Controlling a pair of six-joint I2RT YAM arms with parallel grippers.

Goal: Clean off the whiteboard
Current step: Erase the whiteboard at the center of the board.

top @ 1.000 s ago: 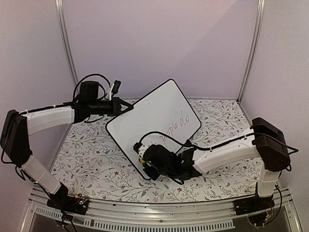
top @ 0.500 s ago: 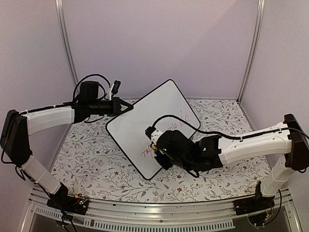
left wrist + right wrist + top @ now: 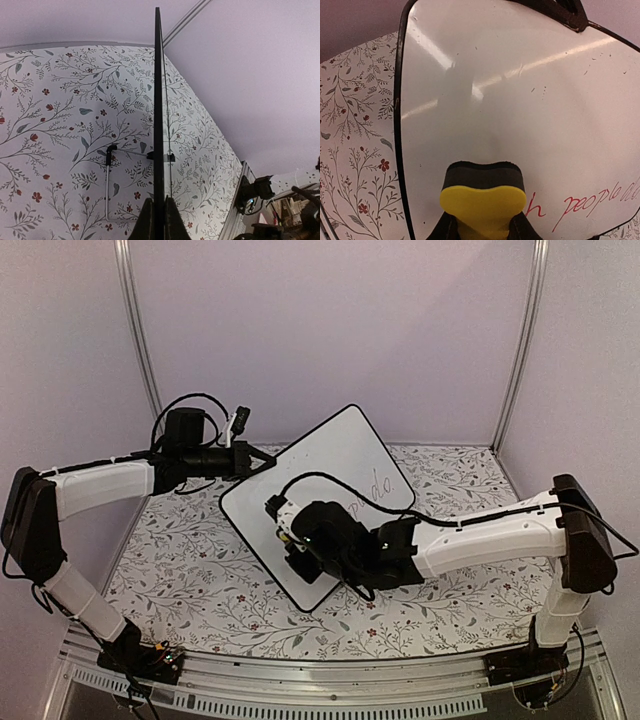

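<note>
Top external: the left hand (image 3: 262,462) is pinching the far-left edge of the whiteboard (image 3: 335,465), holding it tilted over the table (image 3: 450,490), while the right hand (image 3: 290,540) is working its near end. Left wrist: the whiteboard is showing edge-on. Right wrist: that hand is pinching a yellow eraser (image 3: 482,192); red writing (image 3: 592,202) is awaiting wiping, the rest looking clean.

whiteboard (image 3: 320,480) held tilted over table (image 3: 200,580), eraser (image 3: 482,195) against its face — writing (image 3: 590,202) alongside

Black-framed white whiteboard (image 3: 300,490), red writing (image 3: 590,202), yellow-and-black eraser (image 3: 482,197), floral-patterned table (image 3: 180,560)
</note>
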